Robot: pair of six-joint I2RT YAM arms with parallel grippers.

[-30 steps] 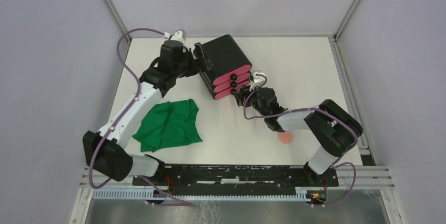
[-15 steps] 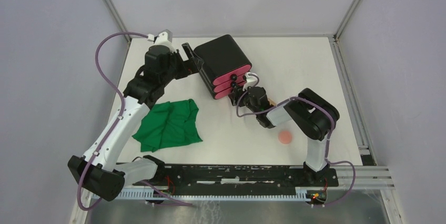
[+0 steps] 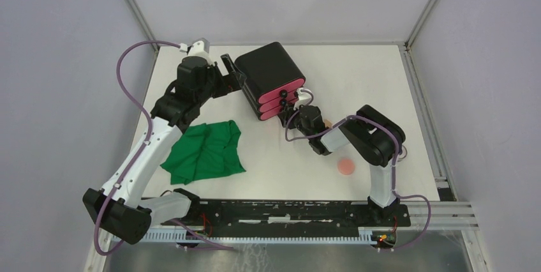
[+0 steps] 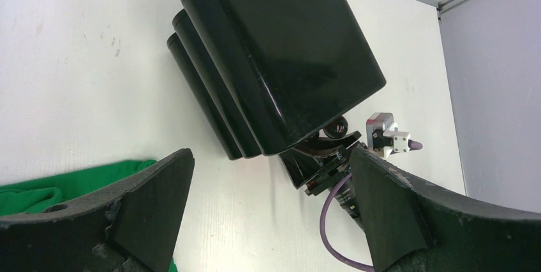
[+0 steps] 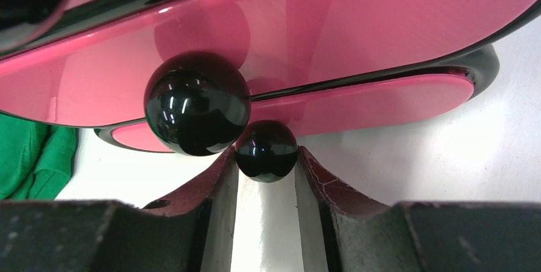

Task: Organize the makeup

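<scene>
The puff (image 3: 346, 166) lies on the table (image 3: 383, 87) beside the right arm, well apart from the box (image 3: 271, 74). The right claw (image 5: 266, 157) is clenched on the lowest drawer's knob (image 5: 266, 149) (the lower black ball). The left claw (image 4: 269, 157) gapes wide, released, up in the air at the left side of the box, with the cloth (image 3: 205, 152) nearby.

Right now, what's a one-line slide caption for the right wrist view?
Right gripper closed on the bottom pink drawer's black knob, second knob just above, green cloth at left.
</scene>
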